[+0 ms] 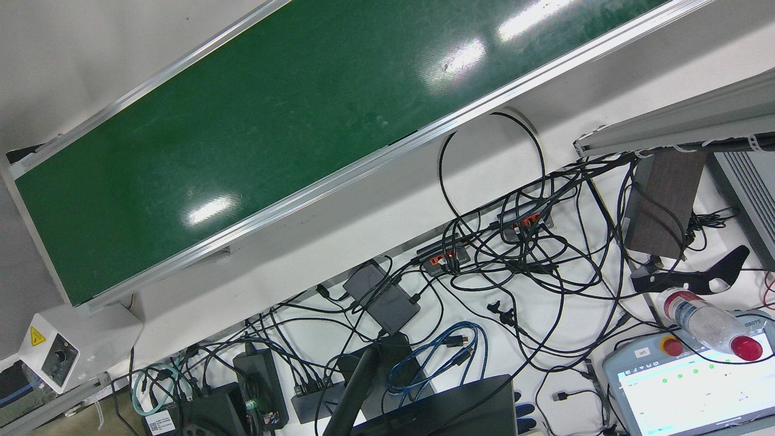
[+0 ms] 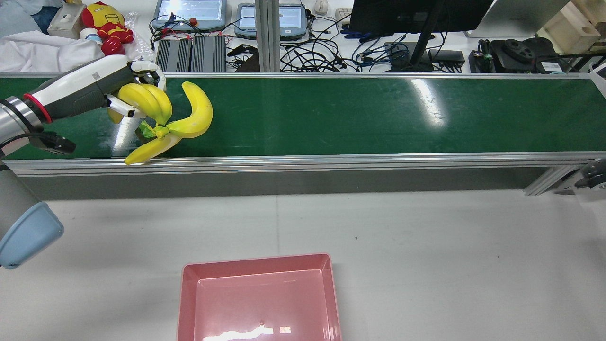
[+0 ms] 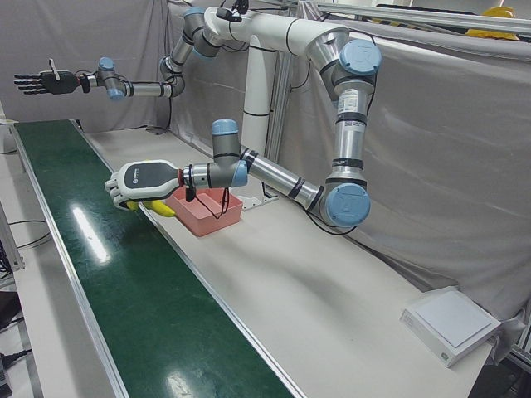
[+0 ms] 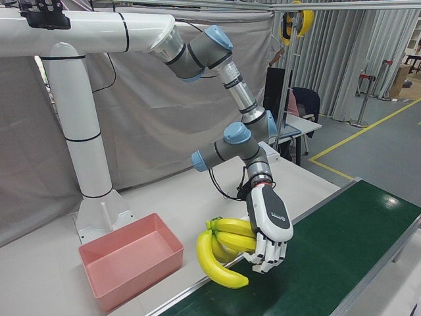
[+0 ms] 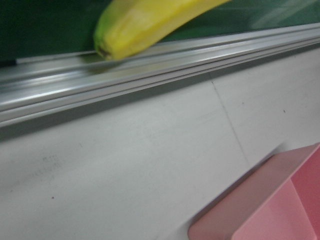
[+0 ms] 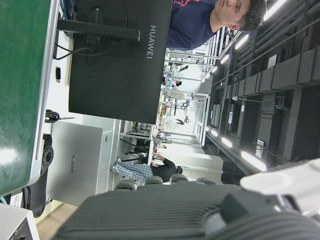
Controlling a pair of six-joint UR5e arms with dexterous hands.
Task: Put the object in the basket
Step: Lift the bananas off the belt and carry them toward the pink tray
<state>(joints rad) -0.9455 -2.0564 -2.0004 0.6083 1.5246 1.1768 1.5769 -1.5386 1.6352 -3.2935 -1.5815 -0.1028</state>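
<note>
I am holding the banana bunch (image 2: 163,116) at the end of the green conveyor belt (image 2: 360,113) nearest my left arm, its lowest banana tip hanging over the belt's rail on the robot's side. My left hand (image 2: 120,90) is curling its fingers down over the upper bananas from the far side, wrapping the fruit rather than pinching the stem, which I judge is giving me a firmer hold on such a wide, curved load. In the right-front view the hand (image 4: 270,230) is reaching in nearly level and the bunch (image 4: 223,253) looks clear of the belt there, though I cannot tell for certain that it is lifted.

The pink basket (image 2: 260,298) is sitting empty on the white surface (image 2: 426,246), between the robot's base and the belt and well apart from the latter, so the carry across is not yet done.

The left hand view is showing what the others do not: one banana tip (image 5: 130,30) right over the rail, with a corner of the basket (image 5: 270,200) below. The left-front view alone is showing my right hand (image 3: 40,82), spread with fingers apart, holding nothing, parked high over the far end of the belt.
</note>
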